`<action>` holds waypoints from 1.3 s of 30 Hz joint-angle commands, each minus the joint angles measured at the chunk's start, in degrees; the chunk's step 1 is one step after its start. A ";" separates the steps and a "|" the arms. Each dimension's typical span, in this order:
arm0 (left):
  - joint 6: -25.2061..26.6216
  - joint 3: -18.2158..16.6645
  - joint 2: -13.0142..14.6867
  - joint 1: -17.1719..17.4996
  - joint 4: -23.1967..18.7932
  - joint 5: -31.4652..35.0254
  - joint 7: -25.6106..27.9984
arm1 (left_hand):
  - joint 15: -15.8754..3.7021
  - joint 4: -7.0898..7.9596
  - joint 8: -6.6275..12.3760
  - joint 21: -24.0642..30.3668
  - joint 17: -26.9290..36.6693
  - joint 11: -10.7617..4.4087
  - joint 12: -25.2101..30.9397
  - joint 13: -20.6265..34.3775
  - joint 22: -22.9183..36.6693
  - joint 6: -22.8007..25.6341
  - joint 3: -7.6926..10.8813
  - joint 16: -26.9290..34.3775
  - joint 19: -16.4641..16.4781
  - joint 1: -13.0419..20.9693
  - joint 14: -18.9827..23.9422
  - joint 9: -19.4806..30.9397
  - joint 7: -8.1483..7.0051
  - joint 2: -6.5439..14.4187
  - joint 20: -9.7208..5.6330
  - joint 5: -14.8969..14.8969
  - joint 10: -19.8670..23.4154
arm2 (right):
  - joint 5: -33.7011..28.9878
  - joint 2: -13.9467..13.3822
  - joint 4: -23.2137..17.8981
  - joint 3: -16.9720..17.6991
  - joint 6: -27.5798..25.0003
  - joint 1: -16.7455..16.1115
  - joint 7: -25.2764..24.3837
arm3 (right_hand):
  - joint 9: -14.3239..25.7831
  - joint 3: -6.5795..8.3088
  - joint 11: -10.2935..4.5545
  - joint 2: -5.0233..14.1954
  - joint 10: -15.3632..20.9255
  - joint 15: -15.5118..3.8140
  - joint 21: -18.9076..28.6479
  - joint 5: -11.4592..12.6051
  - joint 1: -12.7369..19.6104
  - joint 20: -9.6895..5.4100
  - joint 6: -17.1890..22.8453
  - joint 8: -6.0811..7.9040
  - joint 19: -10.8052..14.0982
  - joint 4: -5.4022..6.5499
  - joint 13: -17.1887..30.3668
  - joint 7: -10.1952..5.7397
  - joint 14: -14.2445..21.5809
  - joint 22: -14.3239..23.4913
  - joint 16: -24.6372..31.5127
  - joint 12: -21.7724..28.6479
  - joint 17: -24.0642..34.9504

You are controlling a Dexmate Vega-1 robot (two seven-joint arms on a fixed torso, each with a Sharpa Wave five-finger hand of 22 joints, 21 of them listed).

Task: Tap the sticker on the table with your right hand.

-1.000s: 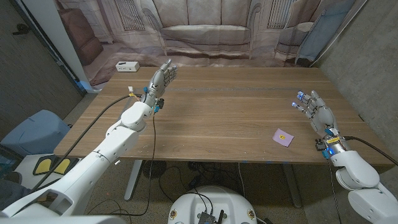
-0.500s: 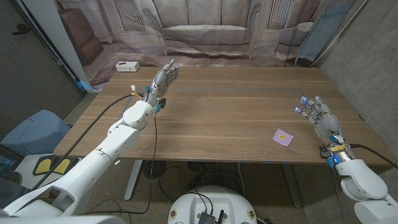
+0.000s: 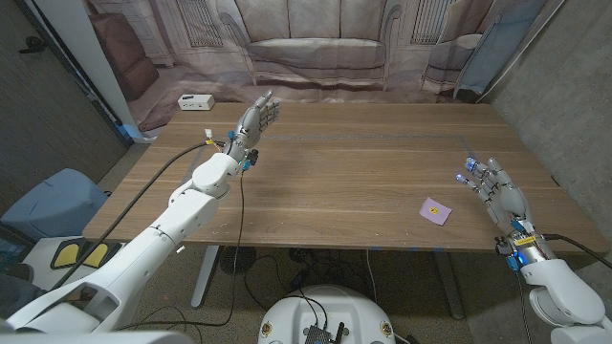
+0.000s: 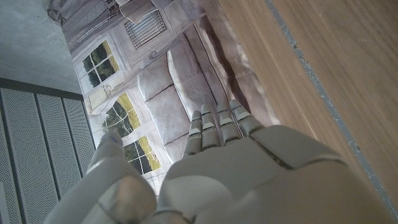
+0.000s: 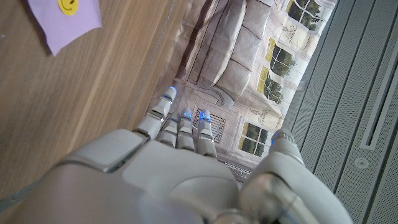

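In the head view, the right hand is seen with fingers apart, holding nothing; the square lilac sticker lies flat on the grained wooden table, just beside it toward the left hand, likewise spread and empty. In the right wrist view, the sticker bears a yellow round mark, beyond the fingertips.

wooden table | purple sticker near right front edge

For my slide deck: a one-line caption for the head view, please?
Right hand open beside the purple sticker on the wooden table; left hand raised, open.
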 commanded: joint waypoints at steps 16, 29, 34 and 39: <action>0.32 1.19 -0.38 -1.98 0.61 1.03 -1.14 | 0.11 -0.37 0.00 -0.35 0.12 -0.04 -0.18 0.10 0.09 0.84 0.06 -0.22 0.57 0.75 0.68 0.29 -0.20 -0.11 0.00 0.24 0.85 | -11.60 4.49 1.04 1.51 3.31 -2.49 -4.53 | 0.14 -0.12 -0.51 0.13 2.91 -0.41 -0.09 0.18 0.68 0.25 2.36 0.54 2.58 -0.30 0.10 -1.38 2.79 0.08 0.37 0.46 0.01; -0.64 1.27 -0.49 -2.07 1.18 1.26 -1.62 | -0.07 -0.41 -0.02 -0.40 0.12 -0.22 -0.23 0.06 0.10 1.03 0.05 -0.25 0.63 0.82 0.84 0.30 -0.30 -0.07 0.18 0.22 1.05 | -22.48 6.11 0.97 3.95 2.13 -2.87 -10.13 | 0.14 -0.02 -1.40 0.15 5.34 -1.20 -0.10 0.18 1.21 0.48 3.31 0.54 4.75 -0.49 0.09 -2.52 5.02 0.08 0.68 0.83 -0.11; -0.96 1.34 -0.66 -2.08 1.50 1.20 -1.82 | -0.11 -0.43 -0.02 -0.34 0.12 0.07 -0.20 0.05 0.10 1.13 0.06 -0.23 0.85 0.87 0.98 0.30 -0.29 -0.05 0.23 0.22 1.25 | -27.60 6.63 0.29 5.01 1.17 -3.03 -12.35 | 0.14 0.07 -1.46 0.24 4.63 -1.19 -0.50 0.19 1.51 0.38 3.11 0.35 4.44 -0.60 0.07 -2.72 4.32 0.09 0.22 0.34 -0.16; -0.96 1.35 -0.68 -1.97 1.43 1.22 -1.75 | -0.09 -0.45 -0.04 -0.36 0.12 -0.06 -0.20 0.04 0.10 1.15 0.06 -0.21 0.86 0.90 1.11 0.30 -0.28 -0.03 0.31 0.22 1.33 | -33.68 7.24 -0.40 6.20 0.03 -3.27 -14.91 | 0.14 0.03 -1.32 0.21 4.09 -1.19 -1.09 0.17 1.62 0.36 3.12 0.25 3.54 -0.62 0.07 -3.07 3.66 0.09 -0.18 -0.06 -0.15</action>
